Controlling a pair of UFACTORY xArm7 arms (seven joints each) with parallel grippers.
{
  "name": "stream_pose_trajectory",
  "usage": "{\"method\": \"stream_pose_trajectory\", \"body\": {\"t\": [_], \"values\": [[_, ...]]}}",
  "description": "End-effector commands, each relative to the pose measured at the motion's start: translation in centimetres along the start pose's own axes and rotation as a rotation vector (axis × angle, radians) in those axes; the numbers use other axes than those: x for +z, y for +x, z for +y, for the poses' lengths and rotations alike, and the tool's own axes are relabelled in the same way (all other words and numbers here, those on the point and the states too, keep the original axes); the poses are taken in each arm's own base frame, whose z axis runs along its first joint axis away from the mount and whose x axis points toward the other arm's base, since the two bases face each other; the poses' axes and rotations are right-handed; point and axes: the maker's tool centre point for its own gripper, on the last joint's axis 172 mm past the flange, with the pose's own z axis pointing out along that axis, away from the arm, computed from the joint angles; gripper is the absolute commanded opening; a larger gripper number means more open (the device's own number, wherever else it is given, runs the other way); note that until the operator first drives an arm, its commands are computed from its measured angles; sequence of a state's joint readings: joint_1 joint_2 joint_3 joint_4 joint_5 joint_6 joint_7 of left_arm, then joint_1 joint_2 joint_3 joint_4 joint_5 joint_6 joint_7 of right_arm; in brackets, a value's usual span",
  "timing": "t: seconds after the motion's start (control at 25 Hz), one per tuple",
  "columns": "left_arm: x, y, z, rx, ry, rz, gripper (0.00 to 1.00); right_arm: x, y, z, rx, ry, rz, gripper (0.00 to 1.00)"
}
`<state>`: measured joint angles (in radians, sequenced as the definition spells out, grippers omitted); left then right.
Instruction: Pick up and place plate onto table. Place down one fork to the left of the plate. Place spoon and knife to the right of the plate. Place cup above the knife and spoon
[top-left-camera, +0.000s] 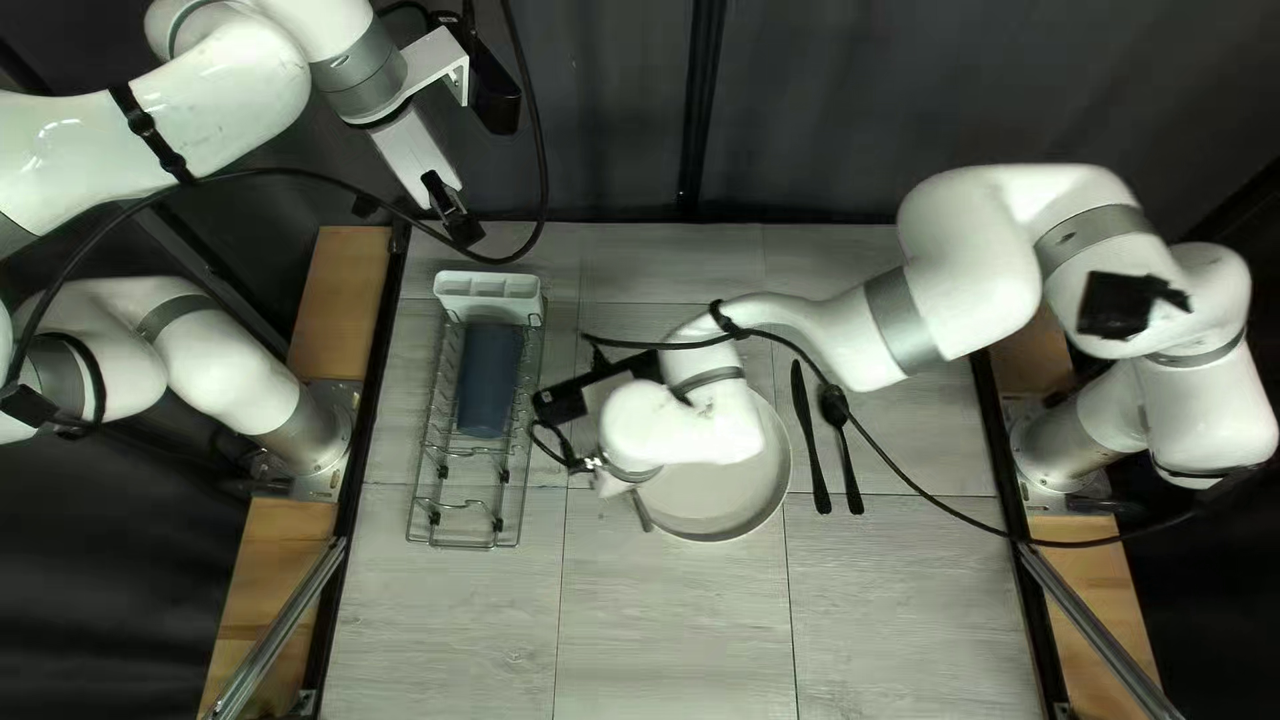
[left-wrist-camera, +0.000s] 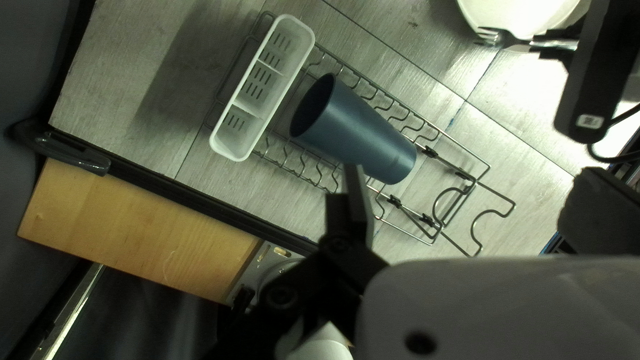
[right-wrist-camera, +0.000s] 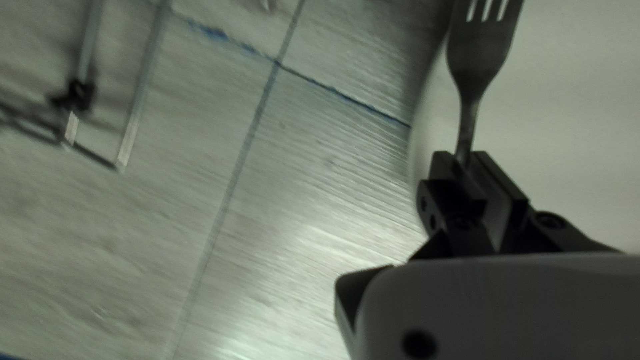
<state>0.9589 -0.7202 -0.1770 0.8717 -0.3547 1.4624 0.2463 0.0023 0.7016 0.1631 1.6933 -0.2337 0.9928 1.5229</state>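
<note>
— White plate (top-left-camera: pixel 770 495) sits mid-surface, with the knife (top-left-camera: pixel 808 440) and spoon (top-left-camera: pixel 840 440) just beside it toward the right edge. Finished?
— Partly. The right pincer (right-wrist-camera: pixel 467 160) pinches the fork (right-wrist-camera: pixel 475 60) at the plate's left rim, not yet set down. The cup (left-wrist-camera: pixel 352 132) lies in the rack (top-left-camera: pixel 470 490) near the left edge. The left pincer (top-left-camera: pixel 450 210) hangs spread. From above, the right arm hides the fork's landing spot.

White plate (top-left-camera: pixel 720 500), fork (right-wrist-camera: pixel 475 55) at its left rim; knife (top-left-camera: pixel 808 440), spoon (top-left-camera: pixel 845 460) right; blue cup (top-left-camera: pixel 488 380) lying sideways

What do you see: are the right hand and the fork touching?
Touching. The right wrist view shows the right hand clamped from both sides on the handle of the fork.
</note>
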Motion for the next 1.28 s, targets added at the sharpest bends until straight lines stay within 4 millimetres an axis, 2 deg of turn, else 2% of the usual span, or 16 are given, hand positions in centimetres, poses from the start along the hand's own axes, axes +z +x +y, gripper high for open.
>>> {"method": "stream_pose_trajectory", "body": {"t": [0.04,0.44,0.8,0.96,1.0,1.04,1.08,1.2,1.28], "values": [[0.0,0.0,0.0,0.0,0.0,0.0,1.0,0.5,1.5,-1.2,0.162,-0.032,-0.01,0.0],[0.0,0.0,0.0,0.0,0.0,0.0,1.0,2.2,3.0,-1.3,0.326,-0.013,-0.04,0.0],[0.0,0.0,0.0,0.0,0.0,0.0,1.0,4.7,3.3,-1.0,0.313,0.012,-0.071,0.0],[0.0,0.0,0.0,0.0,0.0,0.0,1.0,4.7,3.5,-1.1,0.307,0.018,-0.078,0.0],[0.0,0.0,0.0,0.0,0.0,0.0,1.0,4.7,3.5,-1.1,0.306,0.019,-0.079,0.03],[0.0,0.0,0.0,0.0,0.0,0.0,1.0,4.7,3.4,-1.1,0.302,0.02,-0.076,0.49],[0.0,0.0,0.0,0.0,0.0,0.0,1.0,4.5,3.4,-1.0,0.294,0.022,-0.074,0.99],[0.0,0.0,0.0,0.0,0.0,0.0,1.0,3.4,3.3,-0.8,0.279,0.031,-0.063,1.0],[0.0,0.0,0.0,0.0,0.0,0.0,1.0,1.7,2.9,-0.7,0.257,0.045,-0.048,1.0]]}}
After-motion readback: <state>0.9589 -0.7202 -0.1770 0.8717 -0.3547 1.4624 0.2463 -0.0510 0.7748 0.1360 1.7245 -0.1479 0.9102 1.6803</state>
